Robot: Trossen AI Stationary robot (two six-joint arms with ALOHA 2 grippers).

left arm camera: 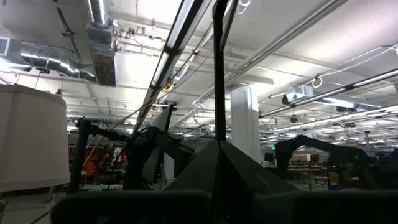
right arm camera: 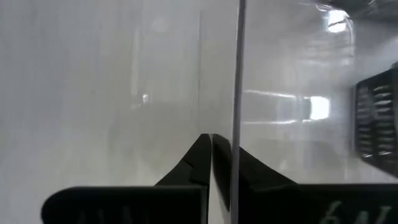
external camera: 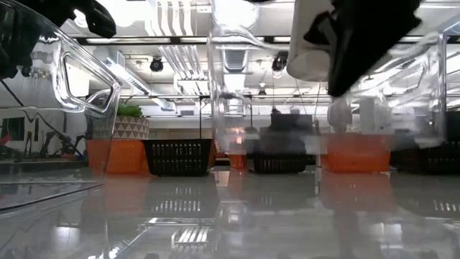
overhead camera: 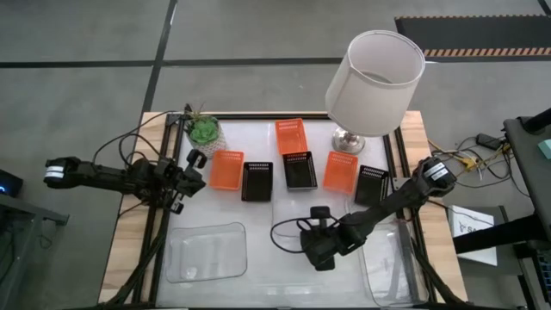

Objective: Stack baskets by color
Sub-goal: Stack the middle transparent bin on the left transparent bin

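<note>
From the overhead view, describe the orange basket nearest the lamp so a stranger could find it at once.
Start at the white lampshade at the table's back right. Directly in front of its metal base lies an orange basket, with a black basket on its right. Unlike the other two orange baskets, it sits right of the middle black basket.

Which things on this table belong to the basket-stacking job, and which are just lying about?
Part of the job:
- orange baskets
- black baskets
- clear trays, one gripped at its wall by the right gripper

Just lying about:
- white lamp
- potted plant
</note>
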